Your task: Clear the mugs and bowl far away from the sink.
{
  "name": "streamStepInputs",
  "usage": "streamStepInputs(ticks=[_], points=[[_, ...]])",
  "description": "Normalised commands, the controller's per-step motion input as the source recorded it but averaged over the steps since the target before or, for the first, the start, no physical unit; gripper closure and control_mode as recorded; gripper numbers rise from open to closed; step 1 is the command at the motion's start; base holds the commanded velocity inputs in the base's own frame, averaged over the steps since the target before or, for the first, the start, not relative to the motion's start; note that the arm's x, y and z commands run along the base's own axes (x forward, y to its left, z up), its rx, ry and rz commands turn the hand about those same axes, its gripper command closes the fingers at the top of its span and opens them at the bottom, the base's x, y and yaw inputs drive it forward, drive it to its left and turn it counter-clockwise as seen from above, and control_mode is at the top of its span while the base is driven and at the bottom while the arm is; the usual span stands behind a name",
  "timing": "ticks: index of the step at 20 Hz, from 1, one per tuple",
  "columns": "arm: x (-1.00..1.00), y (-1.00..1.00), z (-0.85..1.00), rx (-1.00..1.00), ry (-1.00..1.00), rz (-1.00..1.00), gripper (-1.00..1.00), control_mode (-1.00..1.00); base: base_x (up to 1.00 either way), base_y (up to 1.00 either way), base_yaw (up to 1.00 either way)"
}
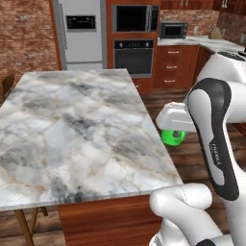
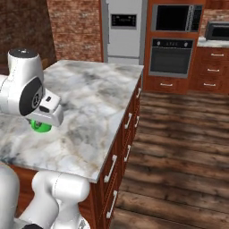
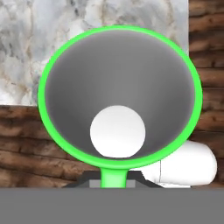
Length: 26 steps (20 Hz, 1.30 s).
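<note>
Gripper (image 3: 114, 183) clamped narrow on green mug (image 3: 118, 94) at its rim/handle side — mug held up in air, mouth facing cam; beyond it: marble island top (image 1: 72, 129) edge w/ wood floor (image 2: 179, 147) alongside.

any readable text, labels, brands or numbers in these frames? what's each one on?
"FRANKA", or close to it: small white vertical lettering on the dark band of the arm, left base view; barely legible.
Fridge display panel: pale marks, too small to read.
Oven control strip: faint marks, too blurred to read.
Green mug: no text visible.
</note>
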Motion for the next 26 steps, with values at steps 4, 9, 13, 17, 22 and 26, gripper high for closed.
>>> streamStepInputs(ticks=[4, 9, 13, 17, 22, 26], points=[[0.45, 0.02, -0.51, -0.02, 0.08, 0.13, 1.00, -1.00, 0.00, 0.00, 0.00], [0.31, 0.00, -0.75, 0.00, -0.13, 0.18, 1.00, -1.00, 0.00, 0.00, 0.00], [0.12, 0.00, -0.57, -0.11, -0.23, 0.18, 1.00, -1.00, 0.00, 0.00, 0.00], [0.03, 0.00, -0.21, -0.14, -0.12, 0.12, 1.00, -1.00, 0.00, 0.00, 0.00], [0.10, 0.00, -0.12, -0.06, -0.06, 0.02, 1.00, -1.00, 0.00, 0.00, 0.00], [0.24, -0.02, -0.29, 0.14, 0.00, 0.00, 1.00, -1.00, 0.00, 0.00, 0.00]])
